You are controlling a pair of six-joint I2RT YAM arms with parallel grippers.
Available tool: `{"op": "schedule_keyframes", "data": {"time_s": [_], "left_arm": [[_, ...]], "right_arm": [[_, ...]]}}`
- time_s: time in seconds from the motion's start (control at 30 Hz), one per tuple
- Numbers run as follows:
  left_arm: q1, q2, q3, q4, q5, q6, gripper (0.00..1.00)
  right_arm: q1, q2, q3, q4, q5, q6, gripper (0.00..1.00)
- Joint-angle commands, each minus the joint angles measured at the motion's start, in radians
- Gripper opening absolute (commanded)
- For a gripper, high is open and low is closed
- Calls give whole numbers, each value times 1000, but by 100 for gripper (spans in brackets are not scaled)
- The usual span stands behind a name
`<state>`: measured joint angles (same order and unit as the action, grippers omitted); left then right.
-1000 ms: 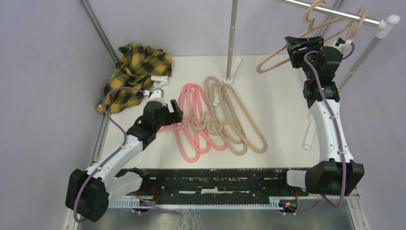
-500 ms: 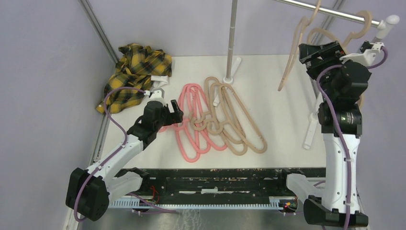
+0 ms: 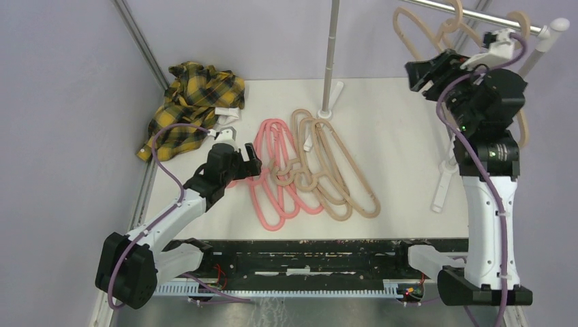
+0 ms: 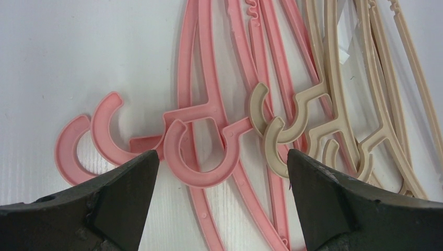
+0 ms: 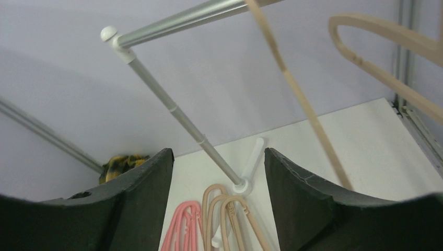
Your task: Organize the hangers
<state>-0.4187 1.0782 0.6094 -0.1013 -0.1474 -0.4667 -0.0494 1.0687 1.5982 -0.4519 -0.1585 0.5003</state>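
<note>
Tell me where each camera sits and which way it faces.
Top external: above and behind, looking down on the white table; left arm and right arm show.
Left wrist: close above thin pink plastic hangers and thin beige plastic hangers; open left gripper frames them.
Right wrist: raised, facing the silver metal rail; open right gripper below.
Shared: both wrist views show those hangers.

Your table (image 3: 402, 136) is white. On it lie pink hangers (image 4: 201, 179) and beige hangers (image 4: 313, 97). The hanging hangers (image 5: 386, 32) are beige too, on a silver rail (image 5: 177, 23) with a white end cap (image 5: 108, 34). The shirt (image 3: 194, 102) is yellow-and-black plaid. Your left arm (image 3: 170, 218) and right arm (image 3: 487, 211) are white, with black joints and purple cables.
</note>
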Motion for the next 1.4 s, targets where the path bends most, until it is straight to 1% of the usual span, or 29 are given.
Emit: {"op": "schedule_keyframes", "data": {"time_s": [0.0,0.1,0.2,0.27,0.33,0.47,0.6,0.7,0.93,1.1,1.37], "left_arm": [[-1,5,4,50,8,-29,99],[-2,6,4,50,3,-29,99],[0,14,3,51,0,-29,99],[0,18,5,51,1,-29,99],[-1,19,5,49,0,-29,99],[-1,17,6,48,-1,-27,99],[-1,20,6,53,1,-27,99],[-1,29,4,58,2,-29,99],[-1,36,6,59,8,-30,99],[-1,21,1,57,3,-27,99],[-1,24,2,54,4,-27,99]], "right_arm": [[146,80,68,-99,-83,-167,70],[264,143,73,-155,-71,-220,70],[413,211,24,-199,-24,-263,68],[501,245,-58,-214,34,-290,66],[553,260,-169,-200,84,-292,65],[564,259,-383,-140,80,-259,64],[577,283,-514,-137,48,-245,58],[590,290,-585,-121,66,-240,57],[622,332,-668,-87,78,-224,56],[626,383,-714,-44,152,-197,54],[626,453,-752,26,206,-170,47]]}}
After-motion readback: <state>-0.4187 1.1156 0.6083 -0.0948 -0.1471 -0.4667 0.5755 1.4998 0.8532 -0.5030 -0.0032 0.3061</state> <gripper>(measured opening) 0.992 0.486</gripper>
